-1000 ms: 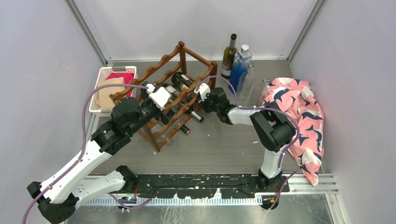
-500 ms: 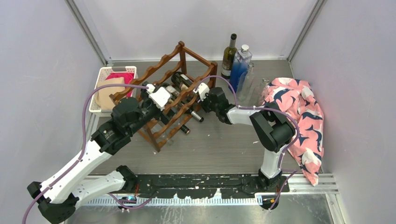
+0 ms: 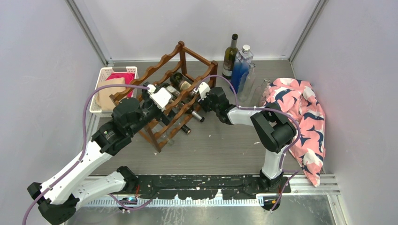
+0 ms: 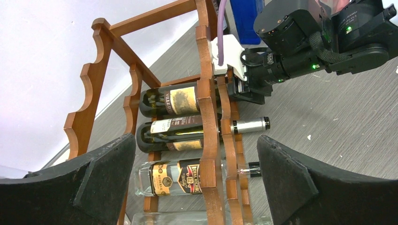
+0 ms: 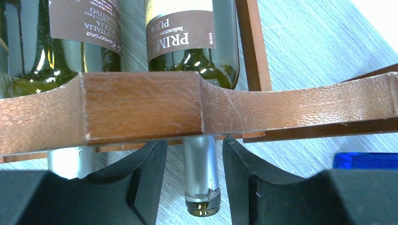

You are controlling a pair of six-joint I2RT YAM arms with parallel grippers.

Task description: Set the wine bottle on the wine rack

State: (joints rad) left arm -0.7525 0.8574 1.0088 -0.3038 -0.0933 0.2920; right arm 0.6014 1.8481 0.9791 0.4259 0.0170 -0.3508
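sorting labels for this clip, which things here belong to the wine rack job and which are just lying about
Job in hand:
wine rack
top wine bottle lying on it
racked bottles below

Lying about:
white basket
dark bottle standing at the back
blue bottle
pink patterned cloth

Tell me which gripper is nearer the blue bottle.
Right. The right gripper is at the wine rack's side facing the blue bottle; the left gripper is across the rack, farther off.
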